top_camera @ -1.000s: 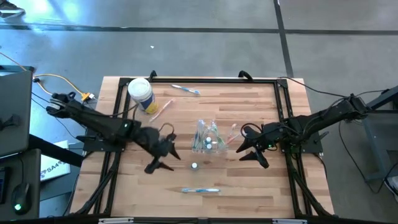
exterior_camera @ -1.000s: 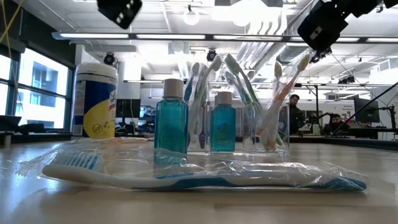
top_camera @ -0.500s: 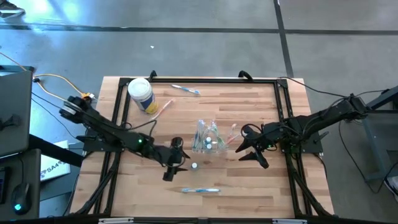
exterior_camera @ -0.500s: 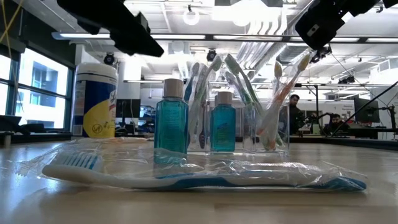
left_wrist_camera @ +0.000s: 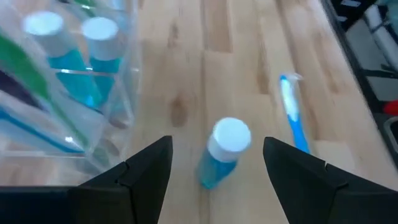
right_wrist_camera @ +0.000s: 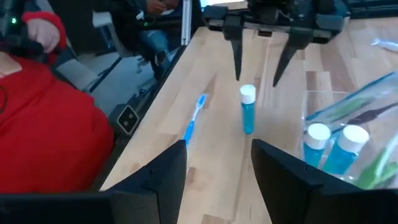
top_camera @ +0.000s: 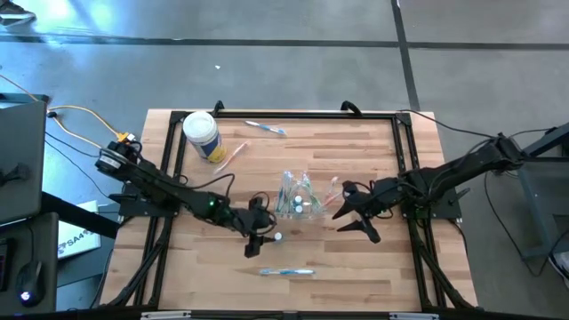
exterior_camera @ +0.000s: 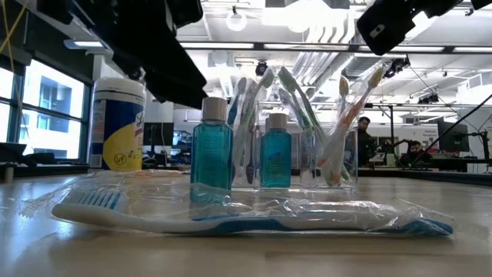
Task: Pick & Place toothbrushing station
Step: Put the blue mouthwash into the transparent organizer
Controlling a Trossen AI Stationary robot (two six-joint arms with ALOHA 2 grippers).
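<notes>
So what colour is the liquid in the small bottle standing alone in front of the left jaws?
Teal-blue, under a white cap; the small bottle shows best in the left wrist view.

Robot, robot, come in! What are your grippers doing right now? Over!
Left gripper open, poised just short of the loose blue bottle, not touching. Right gripper open, empty, waiting beside the clear cup. Wrapped toothbrush lies apart; nothing blocking.

The worktop (top_camera: 356, 267) was pale wood planking with a smooth, matt finish and visible grain. A clear, glossy plastic cup (exterior_camera: 307, 158) held plastic-handled toothbrushes (exterior_camera: 350, 115). The small tubes (exterior_camera: 211, 150) were see-through blue plastic with matt white caps. A toothbrush (exterior_camera: 254, 219) lay in crinkled, shiny clear wrap. Each claw (left_wrist_camera: 214, 174) (right_wrist_camera: 217, 168) looked like dull black plastic.
</notes>
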